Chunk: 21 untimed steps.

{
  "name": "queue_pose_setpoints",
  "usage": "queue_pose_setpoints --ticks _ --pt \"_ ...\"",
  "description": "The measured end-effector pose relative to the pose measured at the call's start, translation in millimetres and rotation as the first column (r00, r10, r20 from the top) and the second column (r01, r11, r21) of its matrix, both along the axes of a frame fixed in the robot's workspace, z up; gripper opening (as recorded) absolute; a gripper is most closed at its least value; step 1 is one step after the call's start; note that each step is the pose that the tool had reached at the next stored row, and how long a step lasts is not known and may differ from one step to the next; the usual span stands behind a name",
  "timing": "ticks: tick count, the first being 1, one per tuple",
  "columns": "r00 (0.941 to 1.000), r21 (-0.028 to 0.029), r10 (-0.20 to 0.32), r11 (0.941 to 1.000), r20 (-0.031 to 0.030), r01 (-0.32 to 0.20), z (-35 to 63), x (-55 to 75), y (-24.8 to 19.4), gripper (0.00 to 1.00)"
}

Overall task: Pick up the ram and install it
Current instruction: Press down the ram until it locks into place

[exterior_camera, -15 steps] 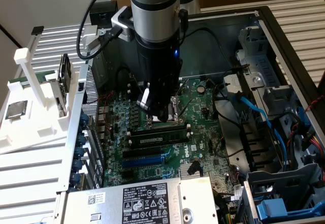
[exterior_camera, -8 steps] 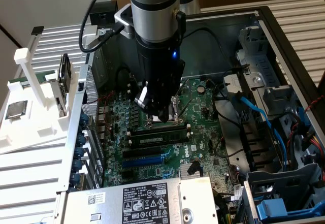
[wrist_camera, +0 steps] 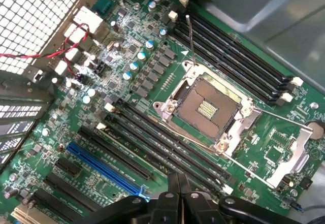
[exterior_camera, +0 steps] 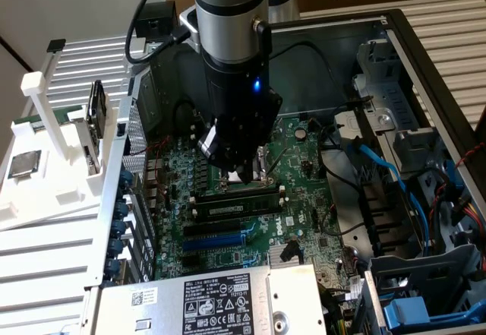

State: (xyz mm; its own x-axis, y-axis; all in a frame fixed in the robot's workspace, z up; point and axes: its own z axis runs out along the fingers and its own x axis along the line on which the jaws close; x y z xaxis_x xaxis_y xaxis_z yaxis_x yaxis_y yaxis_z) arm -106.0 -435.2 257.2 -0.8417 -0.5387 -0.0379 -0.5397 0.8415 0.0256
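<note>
Where the exterior view looked into one open computer case (exterior_camera: 395, 46), one arm (exterior_camera: 228, 16) hung over the motherboard (exterior_camera: 304, 198) with its gripper (exterior_camera: 244, 174) closed and holding nothing visible. One ram (exterior_camera: 235, 207), a long stick with a pale label, stood on edge in the slot bank just beside the gripper. One square chip (exterior_camera: 23, 165) lay on a white rack (exterior_camera: 45, 198) outside the case wall. Cables crowded the exterior view's right.

In the wrist view, the gripper (wrist_camera: 177, 191) showed its fingers pressed together. One empty processor socket (wrist_camera: 205, 104) sat between two banks of four black slots (wrist_camera: 152, 137). One blue slot (wrist_camera: 104, 165) lay alongside. The board above lay unobstructed.
</note>
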Motion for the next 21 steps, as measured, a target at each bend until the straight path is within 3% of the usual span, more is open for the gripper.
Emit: queue_pose_setpoints --ticks 6,11,21 --pt "0.994 -0.0001 -0.109 0.994 0.0 0.109 0.0 0.0 0.0 0.12" --pt "0.9834 0.0 -0.181 0.9834 0.0 0.181 0.0 0.0 0.0 0.12" --pt "0.9532 -0.0001 -0.302 0.9532 -0.0001 0.302 0.0 0.0 0.0 0.12"
